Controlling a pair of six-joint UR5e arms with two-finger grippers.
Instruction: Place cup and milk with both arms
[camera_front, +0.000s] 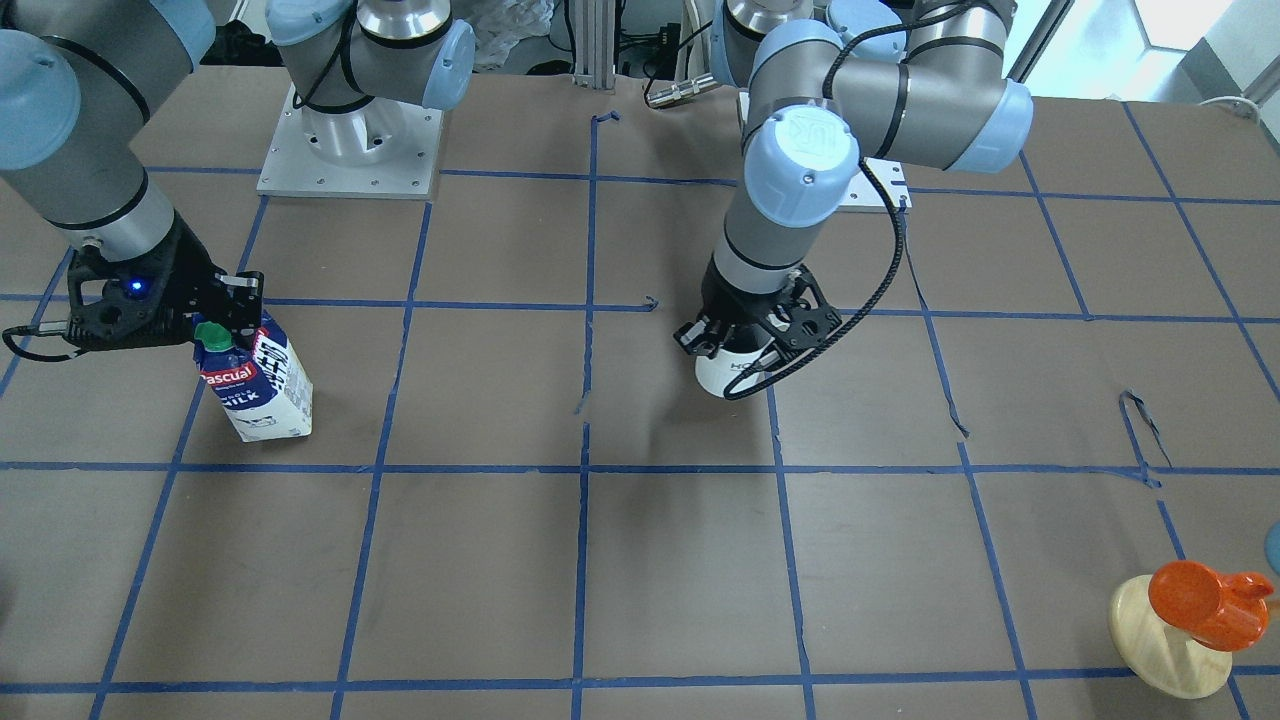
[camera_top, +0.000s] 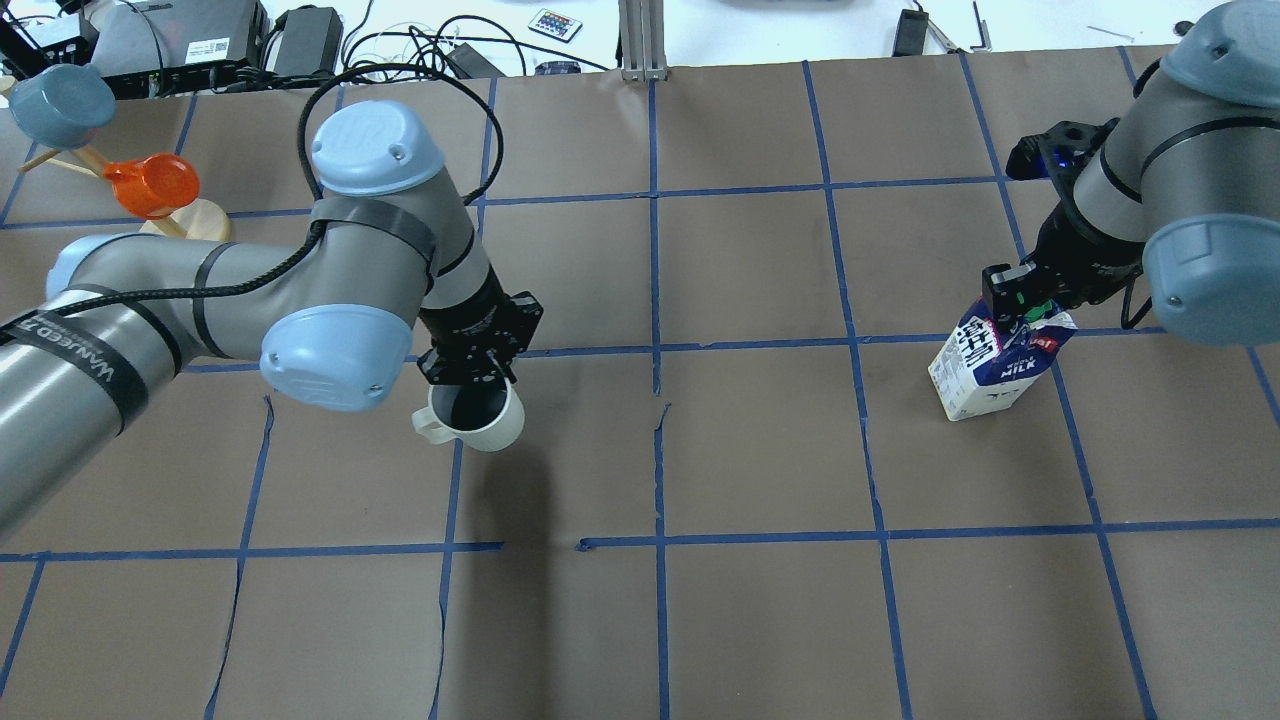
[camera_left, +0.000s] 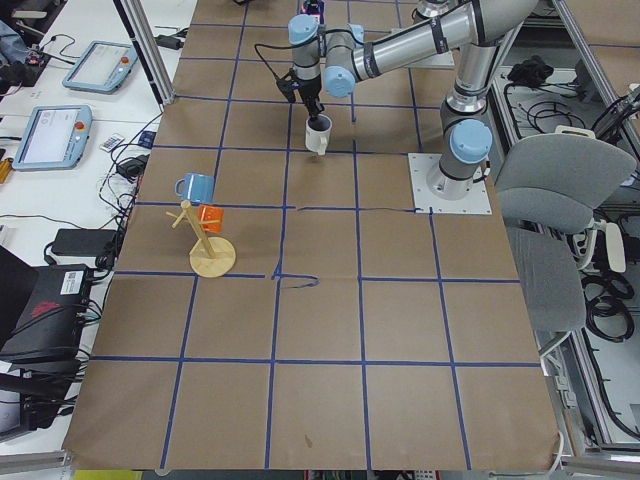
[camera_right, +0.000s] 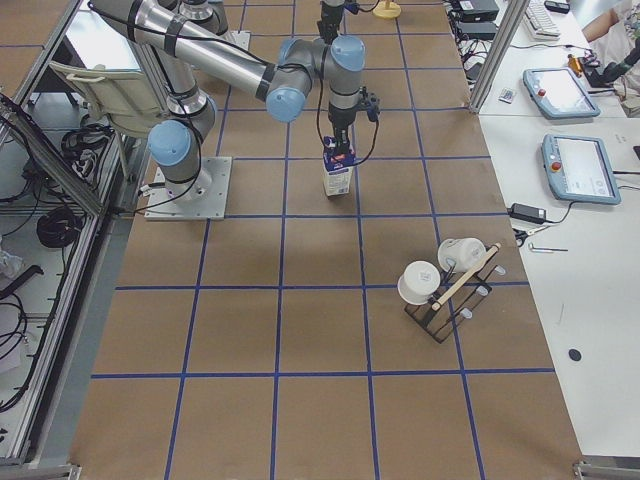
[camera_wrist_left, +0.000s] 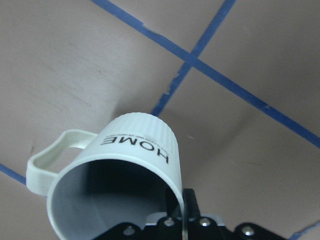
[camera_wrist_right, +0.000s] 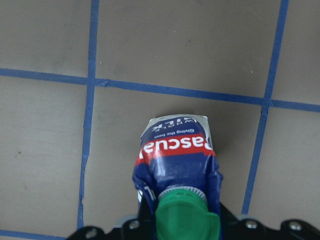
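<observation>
The cup (camera_top: 487, 422) is a white ribbed mug with a handle and "HOME" lettering. My left gripper (camera_top: 478, 372) is shut on its rim, one finger inside. The cup hangs tilted, seemingly just above the paper, left of centre in the overhead view. It also shows in the front view (camera_front: 722, 375) and the left wrist view (camera_wrist_left: 135, 165). The milk (camera_top: 990, 372) is a blue and white carton with a green cap (camera_wrist_right: 186, 212). My right gripper (camera_top: 1020, 305) is closing on its gable top. The carton is upright; I cannot tell if its base touches the table.
A wooden mug tree (camera_top: 190, 215) with an orange cup (camera_top: 150, 185) and a blue cup (camera_top: 60, 105) stands at the far left corner. A rack with white cups (camera_right: 445, 285) stands on the right side. Blue tape lines divide the brown paper (camera_top: 760, 450).
</observation>
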